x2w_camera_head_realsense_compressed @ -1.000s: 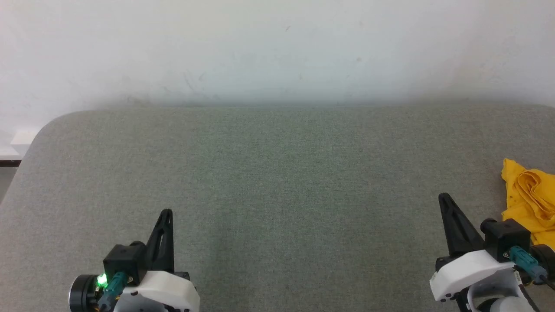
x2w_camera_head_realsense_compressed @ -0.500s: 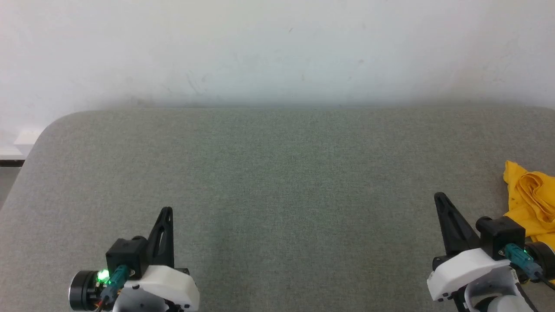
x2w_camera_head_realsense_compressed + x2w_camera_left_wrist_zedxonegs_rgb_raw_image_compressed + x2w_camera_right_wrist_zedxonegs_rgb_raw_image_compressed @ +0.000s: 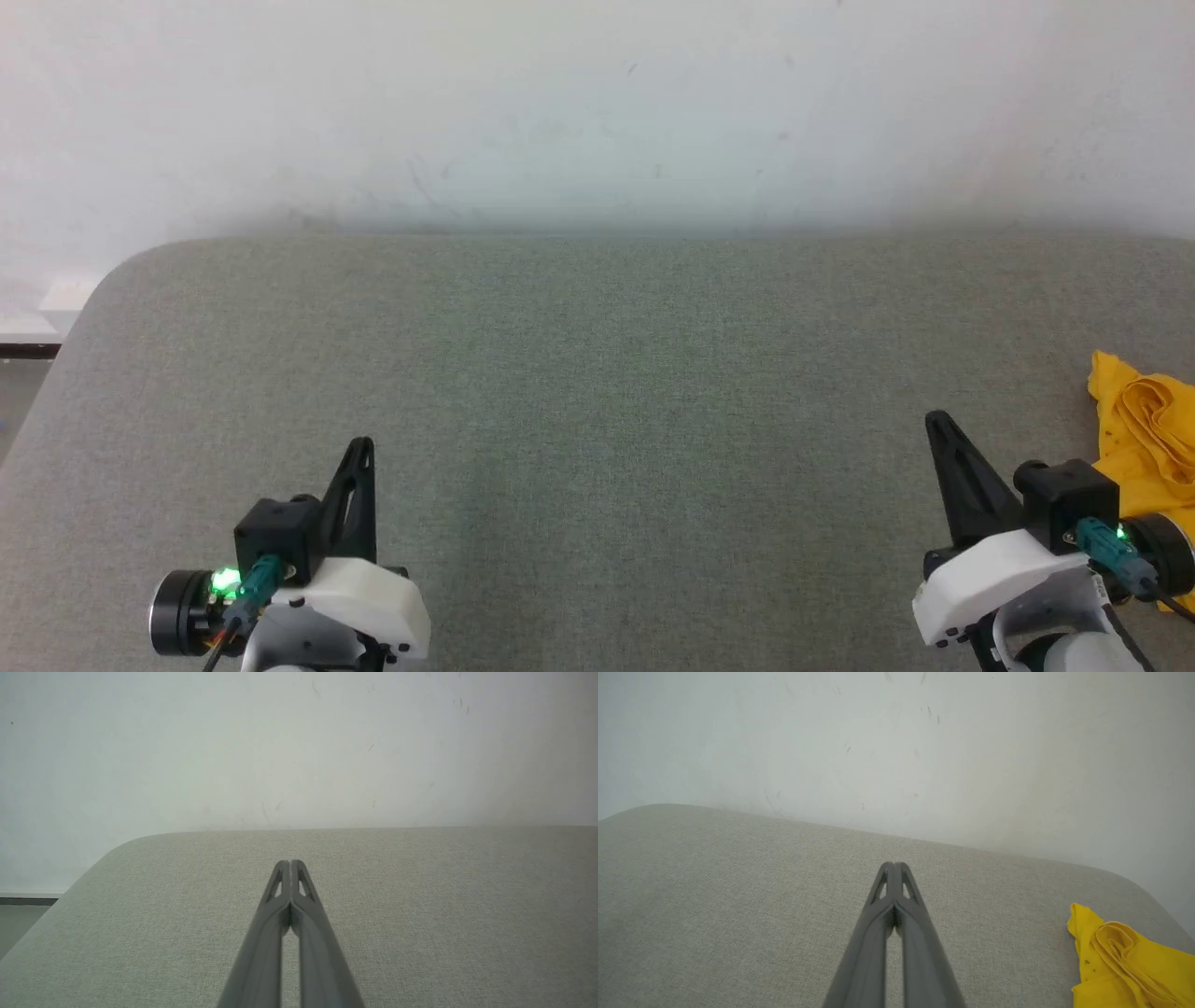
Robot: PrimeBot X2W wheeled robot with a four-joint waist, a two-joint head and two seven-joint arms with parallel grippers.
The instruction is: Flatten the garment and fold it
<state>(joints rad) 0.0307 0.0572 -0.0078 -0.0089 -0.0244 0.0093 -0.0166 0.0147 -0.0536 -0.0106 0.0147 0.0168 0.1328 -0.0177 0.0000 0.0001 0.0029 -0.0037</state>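
Observation:
The garment is a bright-yellow crumpled heap at the right edge of the grey padded surface, partly cut off by the picture's border; in the right wrist view the garment lies bunched at the lower right. My right gripper is shut and empty, a short way left of the heap and not touching it; its tips meet over bare fabric. At the lower left my left gripper is shut on nothing, its tips pressed together above the surface.
The grey fabric-covered surface has rounded far corners and ends at a white wall. At the far left, past the rounded corner, a strip of floor and dark skirting marks the drop-off.
The whole head picture has drifted slightly, so the camera moved. Both grippers stay shut and the garment lies where it was.

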